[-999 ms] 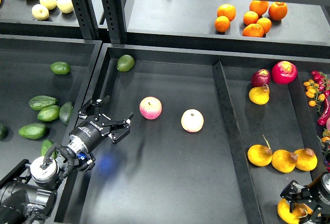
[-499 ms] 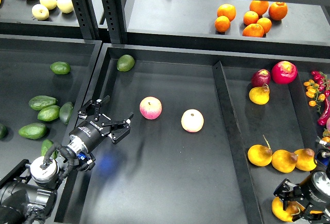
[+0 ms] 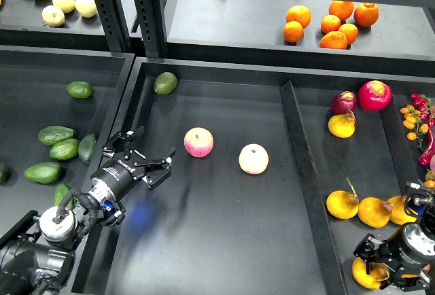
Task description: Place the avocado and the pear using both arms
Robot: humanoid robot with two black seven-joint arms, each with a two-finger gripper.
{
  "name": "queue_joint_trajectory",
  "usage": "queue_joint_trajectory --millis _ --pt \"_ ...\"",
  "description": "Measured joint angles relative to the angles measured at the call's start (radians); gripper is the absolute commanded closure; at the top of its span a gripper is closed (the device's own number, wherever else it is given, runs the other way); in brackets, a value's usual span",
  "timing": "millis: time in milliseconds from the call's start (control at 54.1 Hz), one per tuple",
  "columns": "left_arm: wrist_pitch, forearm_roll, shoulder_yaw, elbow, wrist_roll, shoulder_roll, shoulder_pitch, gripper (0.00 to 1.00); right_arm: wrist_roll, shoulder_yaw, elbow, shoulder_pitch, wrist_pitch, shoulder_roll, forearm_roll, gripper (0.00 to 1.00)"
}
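My left gripper is open and empty, over the left part of the centre tray. Several dark green avocados lie in the left tray beside it, among them an elongated one and another. A smaller, rounder avocado lies at the centre tray's far left corner. My right gripper is at the bottom right, fingers closed around a yellow-orange pear with a brownish blush, low over the right tray. The pear is partly hidden by the gripper.
Two pink-yellow apples lie mid-tray. Four more pears lie in the right tray, behind a raised divider. Oranges sit on the back shelf. Red fruit and chillies lie far right.
My right gripper has moved left and slightly down with the pear in it. The left arm has not moved.
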Motion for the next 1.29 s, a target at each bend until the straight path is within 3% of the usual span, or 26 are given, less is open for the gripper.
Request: queue_joint_trajectory --millis 740,1017,1183,1220,1294 --pt "0.0 0.0 0.002 -0.006 0.0 0.0 0.008 0.01 0.0 0.003 0.004 0.002 0.0 -0.003 0.002 0.46" --pt "0.0 0.0 0.002 -0.009 0.0 0.0 0.011 0.01 0.0 0.003 0.008 0.012 0.0 -0.003 0.003 0.29" --pt "0.0 0.0 0.002 -0.014 0.0 0.0 0.012 0.01 0.0 0.003 0.011 0.017 0.0 -0.001 0.002 0.13" --pt "0.0 0.0 0.002 -0.016 0.0 0.0 0.012 0.01 0.0 0.003 0.013 0.02 0.0 -0.001 0.002 0.03" --pt "0.0 0.0 0.002 -0.018 0.0 0.0 0.012 0.01 0.0 0.007 0.024 0.029 0.0 0.0 0.002 0.01"
